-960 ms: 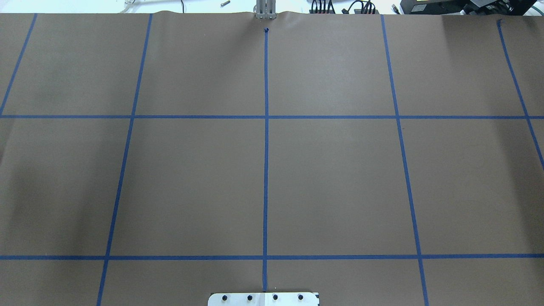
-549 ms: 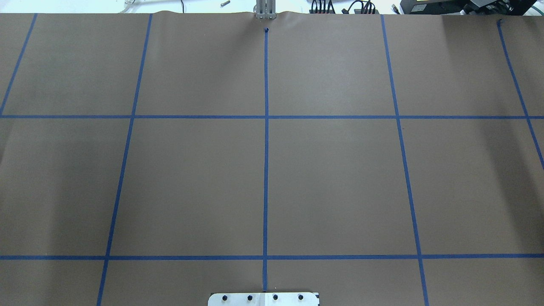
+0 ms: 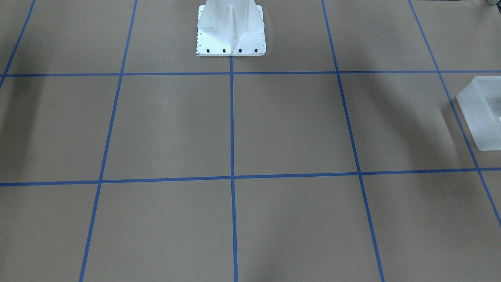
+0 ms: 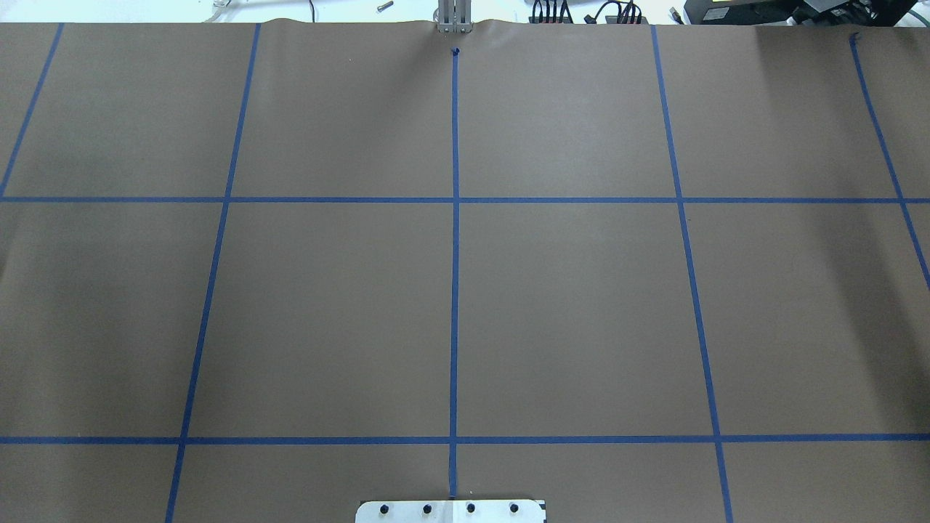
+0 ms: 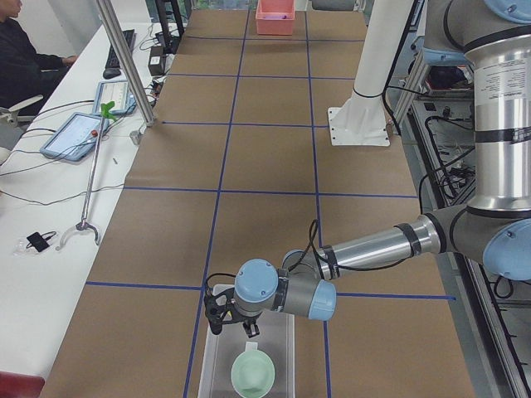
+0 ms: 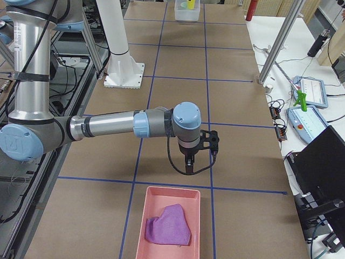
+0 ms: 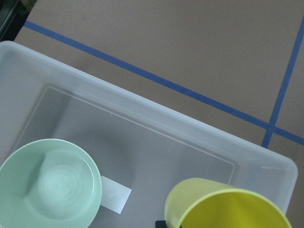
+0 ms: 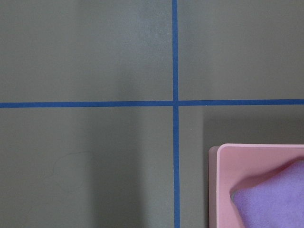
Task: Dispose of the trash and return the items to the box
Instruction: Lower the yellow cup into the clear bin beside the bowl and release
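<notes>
Left pincer hangs above the box, yellow cup poised over 1 end, likely for setting beside the bowl resting inside; it is clamped on the cup.

Even, diffuse light from above falls on the brown paper, bright but not harsh. Broad, soft-edged shadows lie in bands near the counter's left and right edges in the overhead and front-facing views. Beyond the far edge the white surface is washed out. In the left wrist view the bowl carries a mild sheen, and the yellow cup, close to the lens, is out of focus.
</notes>
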Robot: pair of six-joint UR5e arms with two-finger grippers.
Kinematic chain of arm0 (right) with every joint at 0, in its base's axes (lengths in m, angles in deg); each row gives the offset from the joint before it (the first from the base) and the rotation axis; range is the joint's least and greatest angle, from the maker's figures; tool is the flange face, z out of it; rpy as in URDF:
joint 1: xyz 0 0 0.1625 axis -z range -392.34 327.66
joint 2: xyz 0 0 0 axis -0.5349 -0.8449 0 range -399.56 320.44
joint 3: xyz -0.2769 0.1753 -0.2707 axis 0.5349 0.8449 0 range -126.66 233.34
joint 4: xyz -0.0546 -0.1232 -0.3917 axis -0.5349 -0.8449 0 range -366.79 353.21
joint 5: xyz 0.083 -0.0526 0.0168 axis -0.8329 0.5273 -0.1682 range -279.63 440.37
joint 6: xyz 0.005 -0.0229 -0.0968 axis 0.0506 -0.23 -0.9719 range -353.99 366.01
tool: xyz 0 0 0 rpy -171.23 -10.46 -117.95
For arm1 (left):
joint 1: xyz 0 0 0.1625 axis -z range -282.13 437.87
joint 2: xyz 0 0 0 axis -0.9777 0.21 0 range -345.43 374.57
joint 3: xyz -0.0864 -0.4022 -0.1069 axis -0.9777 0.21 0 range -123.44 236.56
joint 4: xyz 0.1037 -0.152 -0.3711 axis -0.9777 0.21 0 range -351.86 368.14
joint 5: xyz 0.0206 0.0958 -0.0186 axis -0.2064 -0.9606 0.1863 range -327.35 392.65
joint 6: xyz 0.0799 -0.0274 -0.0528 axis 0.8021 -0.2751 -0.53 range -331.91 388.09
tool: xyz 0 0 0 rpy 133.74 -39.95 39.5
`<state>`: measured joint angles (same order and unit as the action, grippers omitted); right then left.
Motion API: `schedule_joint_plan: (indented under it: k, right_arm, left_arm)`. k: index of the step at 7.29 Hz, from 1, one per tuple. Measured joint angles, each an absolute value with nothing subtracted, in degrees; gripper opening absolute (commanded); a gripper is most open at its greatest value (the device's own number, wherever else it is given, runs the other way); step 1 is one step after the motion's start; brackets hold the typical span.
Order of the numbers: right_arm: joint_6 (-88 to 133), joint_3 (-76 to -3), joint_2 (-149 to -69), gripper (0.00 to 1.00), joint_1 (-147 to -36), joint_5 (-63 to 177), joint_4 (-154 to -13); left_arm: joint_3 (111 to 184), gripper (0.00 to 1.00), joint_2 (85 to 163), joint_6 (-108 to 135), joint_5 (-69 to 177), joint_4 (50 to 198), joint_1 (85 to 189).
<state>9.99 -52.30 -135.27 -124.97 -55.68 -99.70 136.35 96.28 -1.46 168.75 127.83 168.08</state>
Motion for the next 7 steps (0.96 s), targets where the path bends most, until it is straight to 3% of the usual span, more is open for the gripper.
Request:
schedule_joint_plan:
  k: [1, 2, 3, 4, 5, 7]
  right_arm:
    - [10.04, -52.35, -135.29, 1.00, -124.90, -55.70, -99.69]
    - [10.05, -52.38, -135.33, 1.00, -124.82, -55.72, -99.69]
    - [10.06, -52.39, -135.34, 1.00, -124.77, -55.70, -99.69]
    - [10.06, -52.39, -135.38, 1.00, -124.74, -55.70, -99.69]
    - [10.06, -52.45, -135.39, 1.00, -124.72, -55.88, -99.69]
    - [10.06, -52.64, -135.42, 1.00, -124.68, -56.32, -99.69]
  left_arm:
    - [136.31, 0.00, 95.61, -1.61, 168.76, 128.01, 166.03]
    - [136.23, 0.17, 94.90, -1.47, 168.73, 128.07, 164.82]
    - [135.92, 0.53, 94.52, -1.33, 168.71, 128.10, 164.30]
    - [135.08, 0.71, 94.39, -1.21, 168.64, 128.37, 164.08]
    - [133.65, 0.98, 94.36, -1.08, 168.47, 130.00, 164.01]
    - [130.48, 0.99, 94.14, -0.92, 168.28, 136.50, 164.04]
